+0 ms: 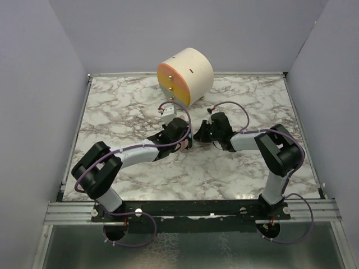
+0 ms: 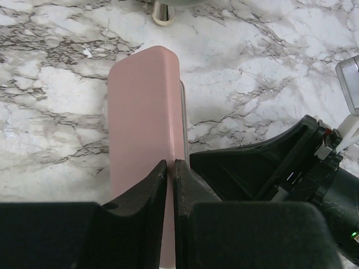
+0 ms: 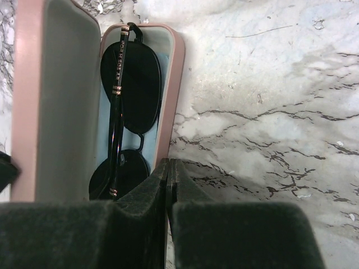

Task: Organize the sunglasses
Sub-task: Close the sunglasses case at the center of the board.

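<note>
**Operator:** Where are the sunglasses?

**Observer:** You find the small sunglasses [image 3: 132, 84], with round black lenses and a thin black frame, inside the pink oblong glasses case [image 2: 143, 123]. They lie folded in the shallow half. A black temple with thin gold bands crosses both lenses. Beside the lenses you see a pale blue layer [image 3: 166, 50].

**Operator:** Is the case closed?

**Observer:** No, it is open. In your right wrist view the lid [image 3: 61, 101] is raised to the left of the half that holds the glasses, and its greyish inside faces the camera. The case sits on the white marble table [image 1: 241, 168] with grey veins, about in the middle, between your two arms.

**Operator:** And the grippers?

**Observer:** Your right gripper [image 3: 169, 163] has its two fingers pressed together with nothing between them. The tips are just beside the pink rim of the shallow half; I cannot tell if they touch it. Your left gripper [image 2: 170, 165] is clenched too, and only a thin slit shows between its fingers. It is at the outer side of the lid, but I cannot tell if it presses on it.

**Operator:** Anything else on the table?

**Observer:** A cream-coloured cylinder [image 1: 188, 70] with an orange flat face lies on its side at the far edge, apart from the case.
</note>
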